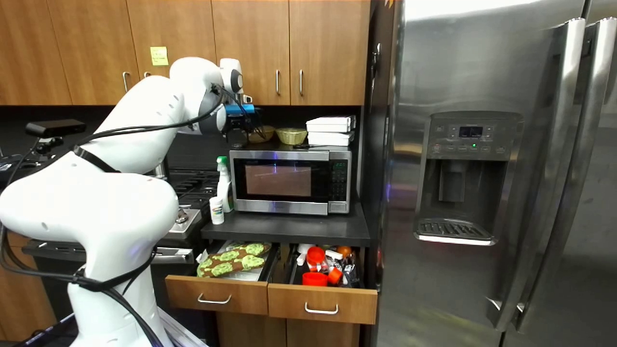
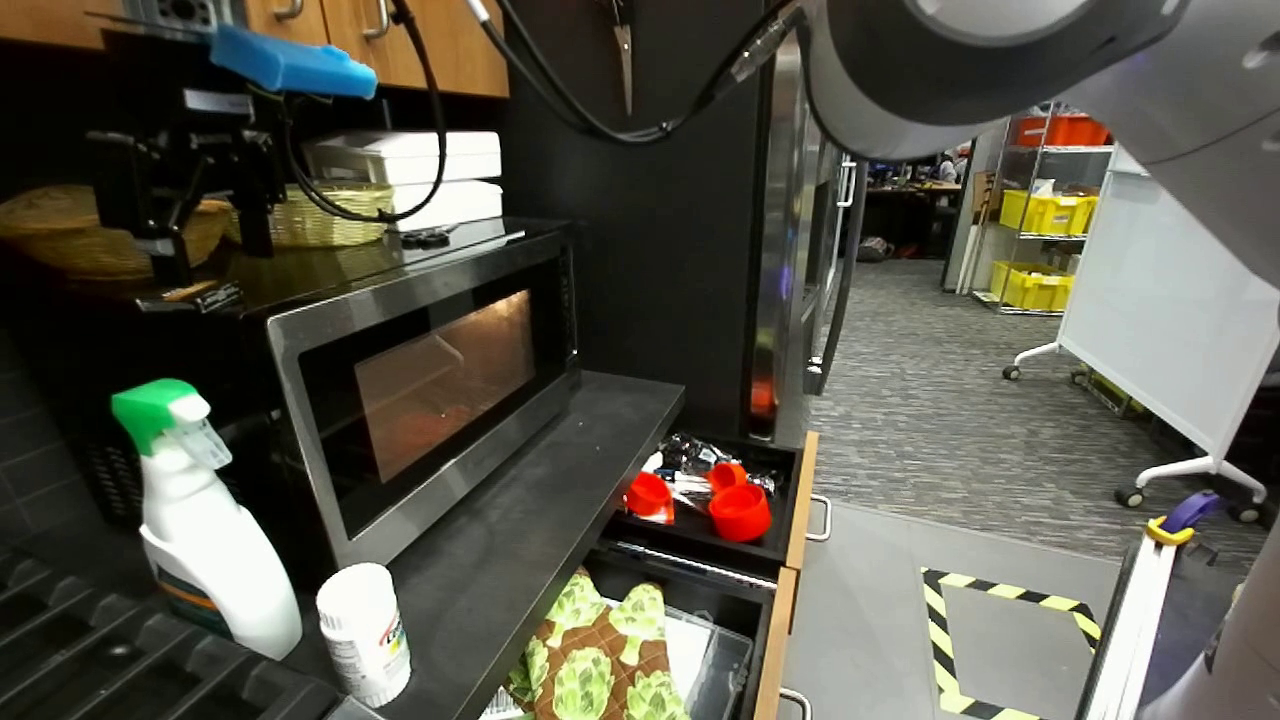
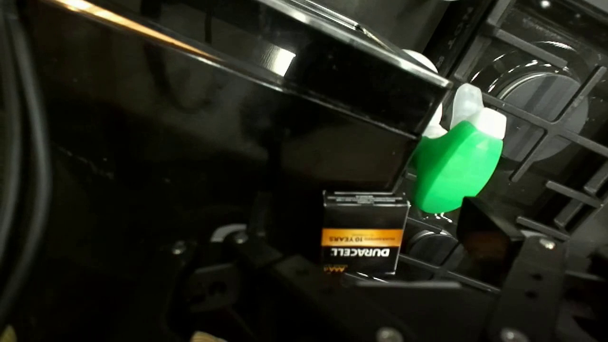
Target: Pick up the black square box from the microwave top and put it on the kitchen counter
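Nearest, in an exterior view, the end effector: spread wide, gripping nothing, pointing to 6 o'clock. Next, between its fingers in the wrist view, the black square box, with a visible gap towards 3 o'clock; too dark towards 9 o'clock to judge. From that exterior vantage, about 7 o'clock from the end effector and just off the fingertips; cannot tell touching from barely apart. Squarish, so without any long axis to favour; turned roughly square with the end effector. Lying flat on top of the microwave, at a corner, seemingly across the side edge. Likely needing only a short straight advance, little sideways correction, then closing along the 9-to-3 line. Chief worry: nudging it over the edge. Past that edge, at 2 o'clock from the box in the wrist view, the spray bottle; farther on much the same bearing, the stove. Farther again, at 4 o'clock from the box in an exterior view, the surface for setting it down, lower than the microwave top. Farthest, at 3 o'clock from the microwave in an exterior view, the steel fridge.
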Robot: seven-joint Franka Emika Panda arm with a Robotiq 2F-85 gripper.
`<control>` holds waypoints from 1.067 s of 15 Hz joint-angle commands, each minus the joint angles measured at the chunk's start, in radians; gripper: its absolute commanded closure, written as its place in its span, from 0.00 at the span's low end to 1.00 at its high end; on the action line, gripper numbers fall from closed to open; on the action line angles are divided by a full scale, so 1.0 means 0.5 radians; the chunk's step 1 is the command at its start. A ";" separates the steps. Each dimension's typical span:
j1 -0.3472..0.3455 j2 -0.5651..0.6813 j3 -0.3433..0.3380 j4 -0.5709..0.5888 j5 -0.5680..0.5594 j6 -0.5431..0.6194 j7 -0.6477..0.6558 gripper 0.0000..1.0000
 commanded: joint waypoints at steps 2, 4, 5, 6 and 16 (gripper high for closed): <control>-0.004 0.059 0.017 0.086 0.022 0.061 -0.022 0.00; -0.009 0.077 0.021 0.088 0.035 0.092 -0.020 0.00; -0.010 0.085 0.021 0.087 0.039 0.107 -0.021 0.00; -0.012 0.095 0.022 0.087 0.041 0.116 -0.023 0.00; -0.006 0.153 0.012 0.114 0.025 0.126 -0.034 0.00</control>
